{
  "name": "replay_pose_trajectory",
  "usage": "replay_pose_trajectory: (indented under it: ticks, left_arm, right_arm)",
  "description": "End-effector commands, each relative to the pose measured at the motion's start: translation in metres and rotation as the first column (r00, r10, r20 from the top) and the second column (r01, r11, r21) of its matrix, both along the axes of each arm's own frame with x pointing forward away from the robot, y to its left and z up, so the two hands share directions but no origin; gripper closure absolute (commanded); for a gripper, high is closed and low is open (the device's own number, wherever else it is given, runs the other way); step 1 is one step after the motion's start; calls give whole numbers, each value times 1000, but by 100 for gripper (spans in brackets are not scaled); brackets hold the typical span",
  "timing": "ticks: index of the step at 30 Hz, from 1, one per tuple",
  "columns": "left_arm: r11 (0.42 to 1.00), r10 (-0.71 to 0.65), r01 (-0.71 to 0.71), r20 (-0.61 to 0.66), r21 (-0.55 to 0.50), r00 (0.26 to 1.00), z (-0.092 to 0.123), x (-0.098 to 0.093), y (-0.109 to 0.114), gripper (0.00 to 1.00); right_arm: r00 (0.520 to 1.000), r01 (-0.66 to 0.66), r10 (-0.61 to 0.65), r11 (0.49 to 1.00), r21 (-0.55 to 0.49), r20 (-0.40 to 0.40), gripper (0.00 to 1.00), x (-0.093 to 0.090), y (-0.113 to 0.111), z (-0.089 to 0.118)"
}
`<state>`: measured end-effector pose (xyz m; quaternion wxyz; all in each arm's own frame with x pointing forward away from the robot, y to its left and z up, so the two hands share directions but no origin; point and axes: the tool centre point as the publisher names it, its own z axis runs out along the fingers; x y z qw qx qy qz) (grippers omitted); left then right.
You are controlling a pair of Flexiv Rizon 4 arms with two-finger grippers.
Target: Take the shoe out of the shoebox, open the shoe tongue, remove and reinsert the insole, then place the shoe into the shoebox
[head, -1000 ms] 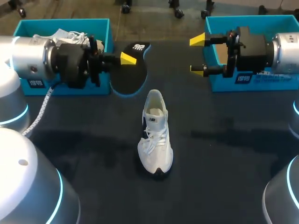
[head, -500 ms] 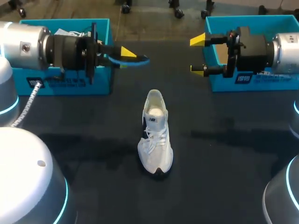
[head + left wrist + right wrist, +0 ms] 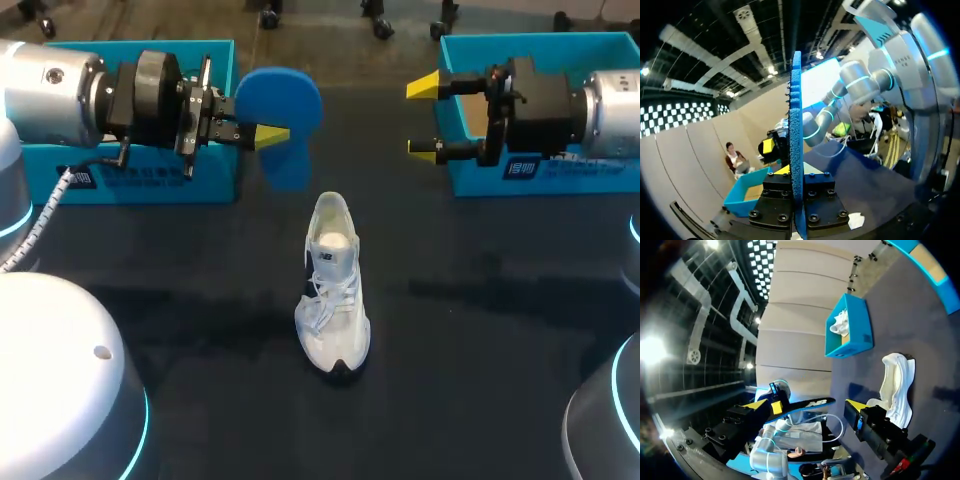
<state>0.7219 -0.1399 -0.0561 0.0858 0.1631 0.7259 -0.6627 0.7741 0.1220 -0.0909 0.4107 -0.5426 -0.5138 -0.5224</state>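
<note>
A white shoe [image 3: 333, 290] stands upright mid-table, toe towards the near edge, its opening empty. My left gripper [image 3: 266, 135] hangs above the table beside the left shoebox [image 3: 222, 70], shut on the blue insole [image 3: 282, 108]. The insole's blue underside faces the head camera. In the left wrist view the insole [image 3: 796, 115] stands edge-on between the fingers of that gripper [image 3: 796, 175]. My right gripper [image 3: 421, 117] is open and empty in front of the right shoebox [image 3: 545, 45]. From the right wrist its gripper [image 3: 806, 404] looks across at the shoe [image 3: 896, 385].
The two teal shoeboxes sit at the far left and far right of the black table [image 3: 480, 330]. The left box [image 3: 847, 327] holds something white [image 3: 841, 322]. A white cable [image 3: 40, 225] hangs from my left arm.
My left gripper has turned the insole over: its black top faced up, then it stood edge-on, now the blue underside shows. Right arm and shoe have not moved.
</note>
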Motion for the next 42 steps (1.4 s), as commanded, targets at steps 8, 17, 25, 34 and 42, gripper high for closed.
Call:
replay_pose_trajectory:
  ticks: [8, 17, 25, 34, 42]
  left_arm:
    - [989, 105, -133, -946, 67, 306, -2, 8, -7, 100]
    - [989, 105, -133, -946, 67, 306, -2, 8, -7, 100]
    - [989, 105, -133, -946, 67, 306, -2, 8, -7, 100]
    - [992, 117, -55, -989, 113, 85, -22, 14, -7, 100]
    - [992, 123, -22, -992, 124, -34, -43, 18, -9, 100]
  right_arm:
    - [1000, 2, -2, 1000, 0, 0, 0, 0, 1, 0]
    - [1000, 2, -2, 1000, 0, 0, 0, 0, 1, 0]
    - [1000, 2, -2, 1000, 0, 0, 0, 0, 1, 0]
    - [1000, 2, -2, 1000, 0, 0, 0, 0, 1, 0]
    - [1000, 2, -2, 1000, 0, 0, 0, 0, 1, 0]
